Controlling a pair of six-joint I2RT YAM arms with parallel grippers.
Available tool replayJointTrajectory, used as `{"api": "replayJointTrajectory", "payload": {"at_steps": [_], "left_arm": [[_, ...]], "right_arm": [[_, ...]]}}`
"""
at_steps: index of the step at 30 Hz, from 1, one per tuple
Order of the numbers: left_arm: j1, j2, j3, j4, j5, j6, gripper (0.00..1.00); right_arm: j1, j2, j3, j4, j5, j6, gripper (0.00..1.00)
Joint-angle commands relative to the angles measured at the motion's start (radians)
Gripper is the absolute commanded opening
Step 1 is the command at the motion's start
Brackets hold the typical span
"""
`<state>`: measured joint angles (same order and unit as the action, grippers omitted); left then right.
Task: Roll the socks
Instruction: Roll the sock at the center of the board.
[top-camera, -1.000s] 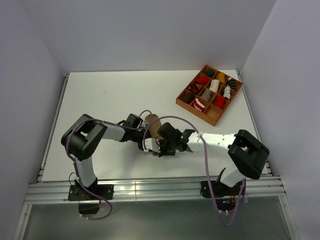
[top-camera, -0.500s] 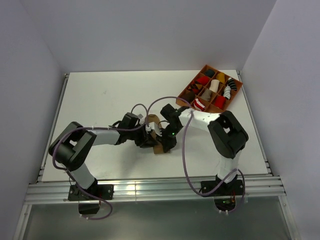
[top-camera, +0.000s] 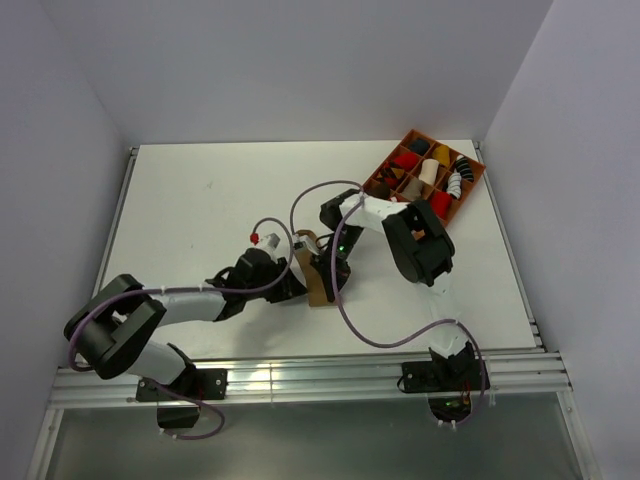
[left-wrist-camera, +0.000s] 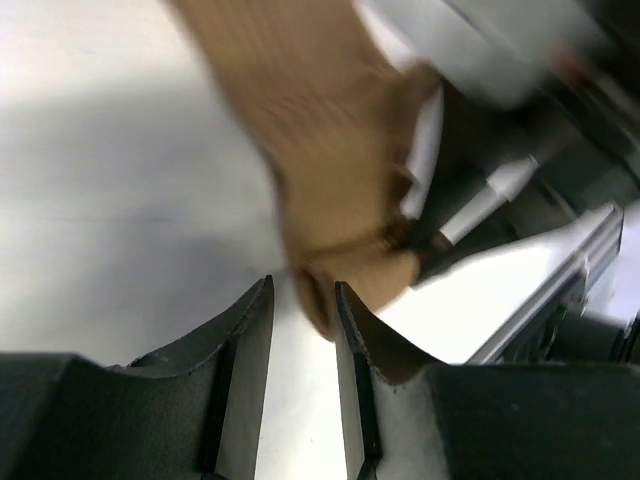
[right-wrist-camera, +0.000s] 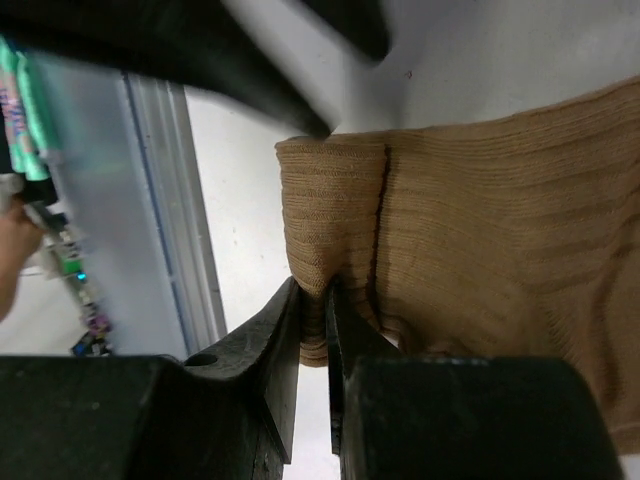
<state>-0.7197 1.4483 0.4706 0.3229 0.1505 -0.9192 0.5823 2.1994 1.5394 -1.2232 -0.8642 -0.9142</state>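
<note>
My right hand (right-wrist-camera: 313, 292) is clamped on a fold of the tan sock (right-wrist-camera: 480, 200), which lies ahead of it on the counter (top-camera: 200, 200). My left hand (left-wrist-camera: 303, 292), fingers slightly apart, noses the sock's end. Rolling seems barely begun, so next I'd pin that end and turn.

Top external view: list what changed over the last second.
The right arm's elbow swung from the near right edge up beside the tray; the right gripper now pinches a fold of the tan sock. The left arm's elbow dropped toward the near left corner, the left gripper open at the sock's end. More of the sock shows. The tray and its sock rolls stayed put.
</note>
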Motion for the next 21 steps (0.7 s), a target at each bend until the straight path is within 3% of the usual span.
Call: {"api": "replayJointTrajectory", "payload": {"at_steps": [1, 10, 21], "left_arm": [[-0.052, -0.04, -0.055, 0.223, -0.077, 0.084, 0.37], [-0.101, 0.003, -0.015, 0.335, -0.069, 0.256, 0.4], [-0.124, 0.172, -0.007, 0.519, 0.049, 0.267, 0.4]], "right_arm": [[-0.007, 0.074, 0.08, -0.159, -0.022, -0.063, 0.16], [-0.013, 0.149, 0.134, -0.216, -0.044, -0.058, 0.17], [-0.019, 0.177, 0.148, -0.203, -0.045, -0.003, 0.16]]}}
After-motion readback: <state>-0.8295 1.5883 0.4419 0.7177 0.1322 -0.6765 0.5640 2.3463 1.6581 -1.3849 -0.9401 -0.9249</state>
